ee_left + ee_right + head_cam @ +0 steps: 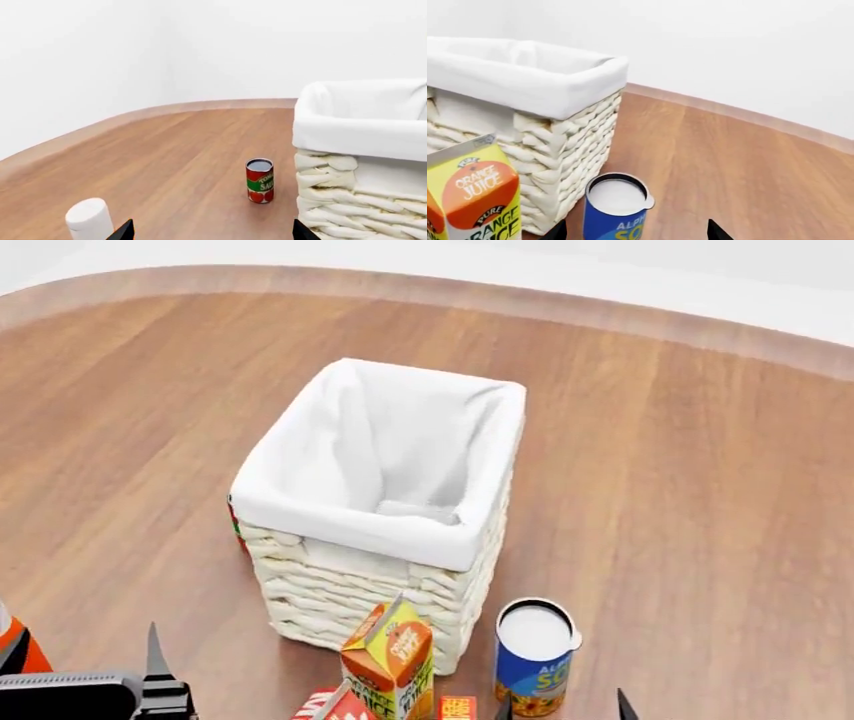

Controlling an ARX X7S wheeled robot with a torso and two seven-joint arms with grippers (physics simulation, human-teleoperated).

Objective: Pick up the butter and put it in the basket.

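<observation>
Looking down over a wooden worktop (694, 490), the left gripper (150, 665) sits at the near left edge, fingers parted and empty. Mid-scene stands the basket (367, 580), with an orange juice carton (390, 655) just before it. The butter (457, 708) (barely visible) lies beside a blue can (534, 658). The right gripper (635, 231) hangs parted, empty.

One basket (380, 540), two cartons, two cans, one butter box (457, 708), one white cylinder (89, 218)
</observation>
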